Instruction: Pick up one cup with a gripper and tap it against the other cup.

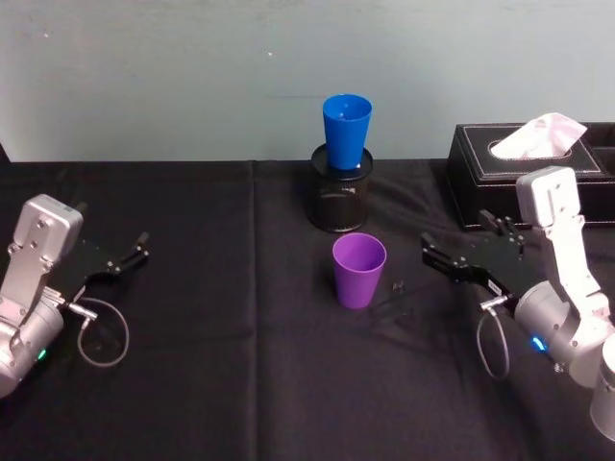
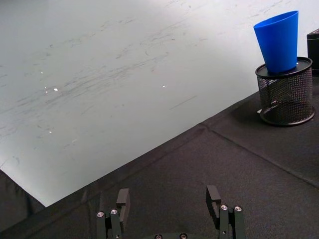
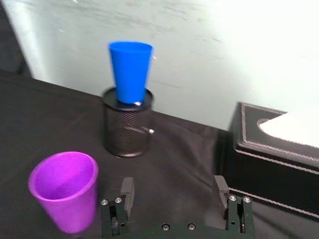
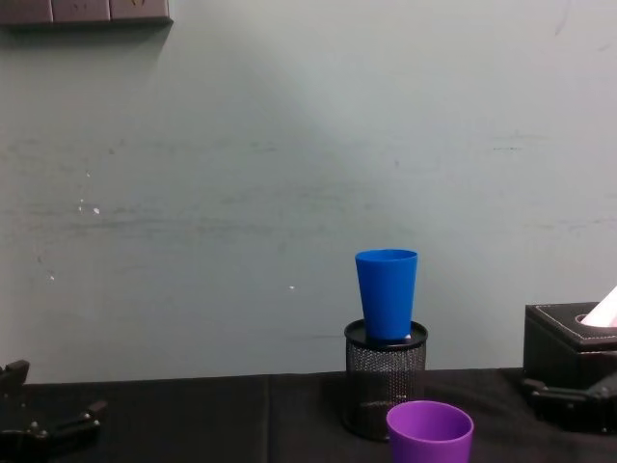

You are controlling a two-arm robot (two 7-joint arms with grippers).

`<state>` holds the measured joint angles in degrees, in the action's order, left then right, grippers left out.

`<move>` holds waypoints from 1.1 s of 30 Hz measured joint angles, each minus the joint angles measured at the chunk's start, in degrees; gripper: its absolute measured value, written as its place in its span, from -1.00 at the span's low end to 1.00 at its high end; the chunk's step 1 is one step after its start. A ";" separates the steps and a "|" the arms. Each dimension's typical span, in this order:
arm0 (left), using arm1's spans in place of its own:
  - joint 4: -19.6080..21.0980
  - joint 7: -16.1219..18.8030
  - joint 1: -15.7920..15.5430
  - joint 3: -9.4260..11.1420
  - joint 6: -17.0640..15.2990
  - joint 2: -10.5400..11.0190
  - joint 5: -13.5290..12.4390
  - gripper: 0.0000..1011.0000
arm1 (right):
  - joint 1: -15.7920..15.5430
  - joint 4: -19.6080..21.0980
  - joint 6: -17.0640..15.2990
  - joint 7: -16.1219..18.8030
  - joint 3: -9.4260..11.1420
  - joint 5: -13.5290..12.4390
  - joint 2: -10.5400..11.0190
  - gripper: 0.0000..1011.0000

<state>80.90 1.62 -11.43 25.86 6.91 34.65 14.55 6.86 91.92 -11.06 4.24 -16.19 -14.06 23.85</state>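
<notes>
Purple tapered plastic cup point(image 1: 359, 270) upright mid-table, bare black cloth point(image 1: 221, 384) between it and right gripper point(image 1: 434, 254), fingers spread, empty; left gripper point(image 1: 135, 252) far left, likewise released.

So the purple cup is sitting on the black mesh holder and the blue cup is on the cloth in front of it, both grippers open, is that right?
The cups are swapped. The head view shows the blue cup on the black mesh holder, and the purple cup on the cloth in front. The left gripper and right gripper are indeed open.

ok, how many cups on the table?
2. The purple cup stands upright on the cloth at centre. The blue cup sits on the mesh holder behind it, near the wall. None look hidden.
</notes>
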 joint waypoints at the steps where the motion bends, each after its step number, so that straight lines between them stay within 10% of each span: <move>1: 0.00 0.00 0.00 0.00 0.00 0.00 0.00 0.98 | -0.01 -0.29 -0.04 -0.32 0.14 0.22 -0.25 0.98; 33: 0.00 0.00 0.00 0.00 0.00 0.00 0.00 0.98 | 0.27 -4.59 2.73 -0.92 2.71 3.73 -4.10 0.98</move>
<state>80.90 1.62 -11.43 25.86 6.91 34.65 14.55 7.14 87.33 -8.33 3.32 -13.48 -10.33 19.76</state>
